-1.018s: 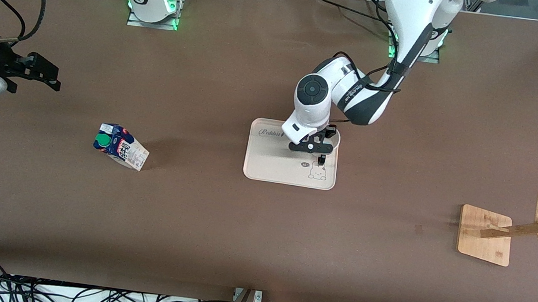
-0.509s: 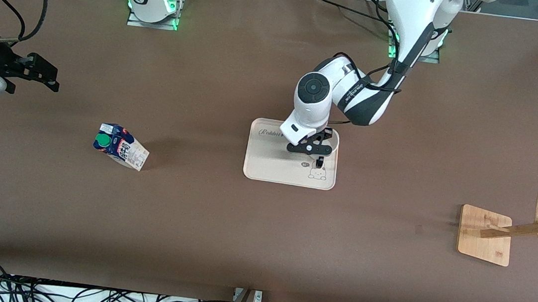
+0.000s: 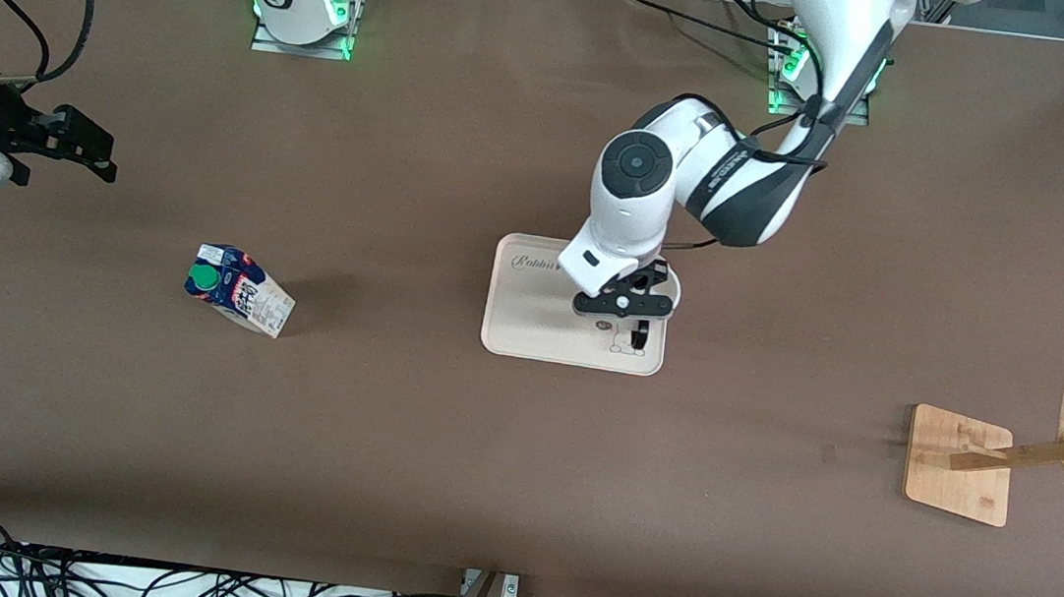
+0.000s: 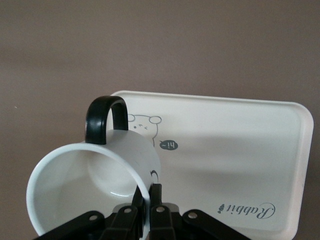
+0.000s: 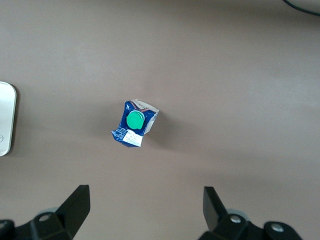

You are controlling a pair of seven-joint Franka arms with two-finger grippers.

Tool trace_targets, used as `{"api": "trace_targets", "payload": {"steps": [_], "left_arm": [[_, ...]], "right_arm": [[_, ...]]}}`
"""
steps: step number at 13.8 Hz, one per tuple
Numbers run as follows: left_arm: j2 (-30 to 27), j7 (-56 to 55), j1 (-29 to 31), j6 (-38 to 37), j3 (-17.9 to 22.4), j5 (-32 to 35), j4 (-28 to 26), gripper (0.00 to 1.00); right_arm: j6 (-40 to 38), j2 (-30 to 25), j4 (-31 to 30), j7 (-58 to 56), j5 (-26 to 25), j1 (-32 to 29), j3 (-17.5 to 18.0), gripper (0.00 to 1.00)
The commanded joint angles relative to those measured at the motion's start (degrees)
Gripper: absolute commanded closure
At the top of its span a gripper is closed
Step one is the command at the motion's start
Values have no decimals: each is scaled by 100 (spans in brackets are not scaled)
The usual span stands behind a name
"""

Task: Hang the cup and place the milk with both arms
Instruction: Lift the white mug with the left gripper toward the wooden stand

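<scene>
Over cream tray (image 3: pixel 529 323), left gripper (image 3: pixel 627 306) pinching tilted cup (image 4: pixel 95 187) rim

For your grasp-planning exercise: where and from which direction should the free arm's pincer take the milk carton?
Grip the milk carton across its flat white lower sides, coming straight down. It stands on the bare table, green cap up, and the open right pincer has nothing near to block it.
</scene>
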Motion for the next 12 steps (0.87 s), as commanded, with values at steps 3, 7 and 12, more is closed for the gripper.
{"api": "trace_targets", "payload": {"steps": [3, 7, 12], "left_arm": [[-320, 1301, 927, -925, -49, 70, 804, 100], [-830, 2180, 1586, -1215, -75, -9, 840, 100], [-1164, 3191, 2456, -1769, -93, -517, 840, 100]], "right_arm": [[-4, 35, 90, 83, -76, -53, 52, 0], [-13, 26, 90, 100, -76, -44, 52, 0], [-13, 35, 90, 100, -76, -44, 52, 0]]}}
